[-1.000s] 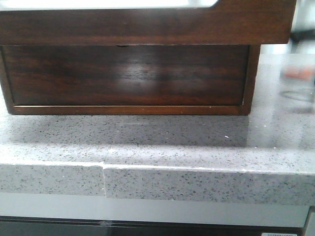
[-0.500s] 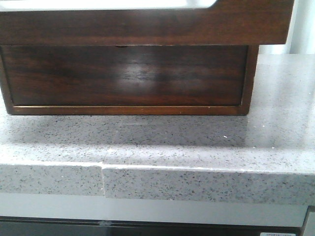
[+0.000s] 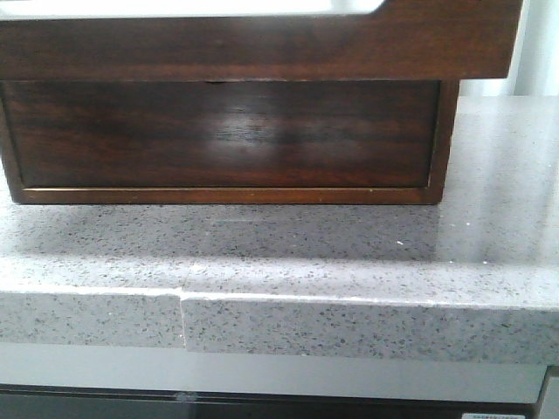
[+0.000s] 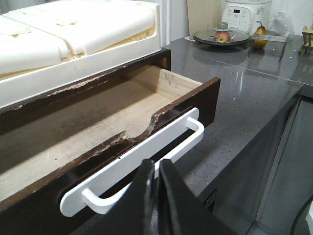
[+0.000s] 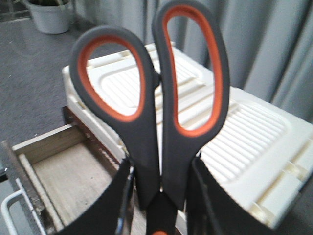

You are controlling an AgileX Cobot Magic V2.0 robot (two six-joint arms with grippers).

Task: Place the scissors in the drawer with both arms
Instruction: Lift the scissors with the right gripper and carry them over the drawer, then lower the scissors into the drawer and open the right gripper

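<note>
While the right hand [image 5: 159, 196] grips the scissors [image 5: 151, 103] by the shanks just below their orange-lined loops, handles up, it hangs above the wooden chest, with the open drawer [image 5: 58, 181] down to one side. The left hand [image 4: 155, 193] sits just in front of the drawer's white handle [image 4: 142, 166], its fingers nearly together and clasping nothing. The drawer stands pulled out and looks bare inside. I judge the carry to be the step in hand: the next move calls for bringing the scissors over the cavity, lowering them inside and releasing, after which the left hand can push the drawer shut along the grey desk [image 4: 254, 93].
</note>
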